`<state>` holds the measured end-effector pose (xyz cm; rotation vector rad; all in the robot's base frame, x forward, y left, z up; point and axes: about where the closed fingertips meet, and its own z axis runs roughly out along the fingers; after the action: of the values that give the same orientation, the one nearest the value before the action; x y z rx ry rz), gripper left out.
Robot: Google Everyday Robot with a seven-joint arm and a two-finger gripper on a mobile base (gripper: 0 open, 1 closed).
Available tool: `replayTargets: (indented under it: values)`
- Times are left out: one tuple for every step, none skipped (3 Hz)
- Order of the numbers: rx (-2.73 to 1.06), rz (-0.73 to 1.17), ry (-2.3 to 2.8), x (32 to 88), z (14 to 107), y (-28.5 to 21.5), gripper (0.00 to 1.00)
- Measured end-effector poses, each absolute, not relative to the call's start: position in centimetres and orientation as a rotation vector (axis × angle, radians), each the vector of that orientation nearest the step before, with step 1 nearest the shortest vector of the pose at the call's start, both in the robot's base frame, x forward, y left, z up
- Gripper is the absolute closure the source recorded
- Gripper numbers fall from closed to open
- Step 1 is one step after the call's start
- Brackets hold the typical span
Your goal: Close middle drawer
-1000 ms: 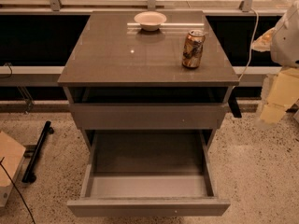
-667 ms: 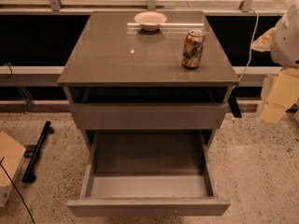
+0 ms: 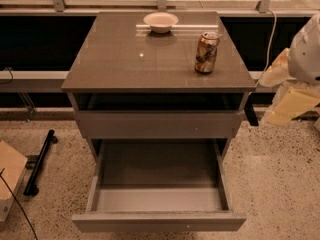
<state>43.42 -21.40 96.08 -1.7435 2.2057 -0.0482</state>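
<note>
So the grey-brown, flat-fronted middle drawer (image 3: 159, 221) is pulled way out toward the camera. Its plain grey box is empty and the front sits near the bottom edge of the view. The front's long axis runs left-right, so closing it means a straight push back into the grey-brown cabinet (image 3: 159, 59).

Key thing imo: the robot's cream-and-white gripper (image 3: 291, 103) isn't in front of that face at all. It hangs off to the right of the cabinet, roughly level w/ the grey-brown top drawer (image 3: 157, 124), so the drawer front lies down, left and nearer the camera from it. It'd prob have to swing round forward and drop before any push works. The gripper is about half closed, and nothing I can see is in it.

Farther out, on the tabletop, there's a small white bowl (image 3: 160, 21) at the back and a brown-gold drinks can (image 3: 206, 52) to the right. A black bar (image 3: 40, 161) lies on the speckled floor (image 3: 280, 184) to the left.

Vs the frames a sec ago: drawer and arm are in about the same spots, but the gripper has gone from fully open to about half closed.
</note>
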Motion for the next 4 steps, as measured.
replayTargets:
  values:
    - [-1.801,0.064,2.168,42.3,91.8,-21.0,0.72]
    - [-1.821,0.145,2.132,42.2,86.2,-21.2,0.95]
    - [-1.822,0.139,2.128,42.2,85.9,-21.2,1.0]
    - [-1.822,0.139,2.151,42.2,83.9,-21.4,1.0]
